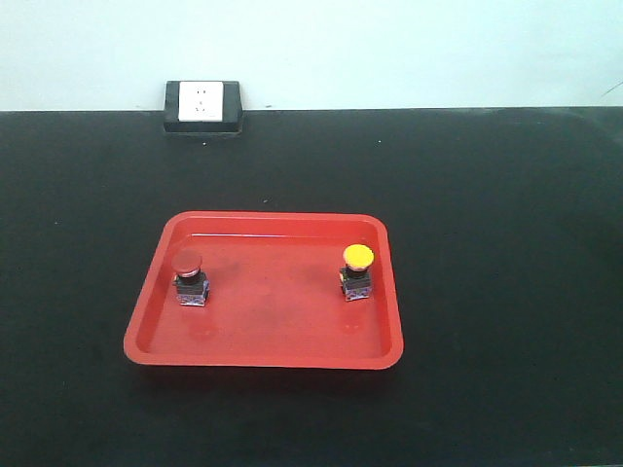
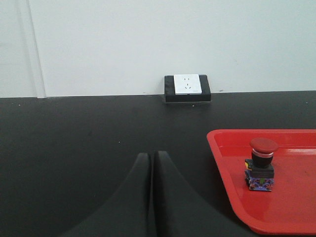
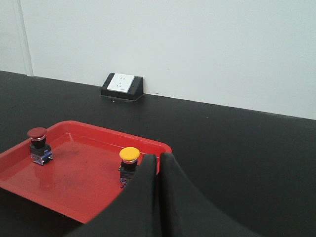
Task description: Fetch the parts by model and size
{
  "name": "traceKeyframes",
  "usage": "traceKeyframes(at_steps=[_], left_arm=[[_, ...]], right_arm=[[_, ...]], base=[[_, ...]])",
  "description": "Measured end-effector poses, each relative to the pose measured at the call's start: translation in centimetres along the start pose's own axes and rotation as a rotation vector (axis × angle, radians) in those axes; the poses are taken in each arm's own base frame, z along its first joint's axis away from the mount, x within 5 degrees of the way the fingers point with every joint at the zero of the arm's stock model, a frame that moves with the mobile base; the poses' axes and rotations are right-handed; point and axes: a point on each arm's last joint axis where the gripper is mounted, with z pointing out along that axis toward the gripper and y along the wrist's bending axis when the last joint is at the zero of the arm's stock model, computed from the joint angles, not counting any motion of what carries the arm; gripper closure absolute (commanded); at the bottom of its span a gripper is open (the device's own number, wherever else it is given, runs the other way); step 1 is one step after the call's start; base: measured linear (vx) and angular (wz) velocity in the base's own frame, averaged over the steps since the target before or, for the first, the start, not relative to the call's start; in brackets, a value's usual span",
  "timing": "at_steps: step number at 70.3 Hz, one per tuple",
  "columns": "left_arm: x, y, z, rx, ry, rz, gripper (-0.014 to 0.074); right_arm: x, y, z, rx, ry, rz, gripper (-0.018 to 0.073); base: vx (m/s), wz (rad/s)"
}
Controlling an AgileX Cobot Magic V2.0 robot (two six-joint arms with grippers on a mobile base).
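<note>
Switches wait upright in the red tray (image 1: 146,321), red-capped switch (image 1: 189,277) at 9 o'clock, yellow-capped switch (image 1: 356,271) at 3 o'clock (2 parts, ungrasped), so both closed-fingered, empty grippers, left gripper (image 2: 152,157) and right gripper (image 3: 158,158), must open and approach.

Front view looks down over the whole red tray (image 1: 263,355); both low wrist views face the far wall, sharing tray and socket (image 1: 202,103).
</note>
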Motion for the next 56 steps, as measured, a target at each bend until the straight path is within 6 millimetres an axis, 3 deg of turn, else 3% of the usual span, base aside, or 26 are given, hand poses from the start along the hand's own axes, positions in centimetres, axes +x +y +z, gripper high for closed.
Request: traceKeyframes(at_steps=[56], left_arm=[[0.0, 0.0, 0.0, 0.0, 0.0, -0.002, 0.0604]], right_arm=[[0.48, -0.05, 0.0, 0.015, 0.003, 0.007, 0.0569]], base=[[0.0, 0.0]])
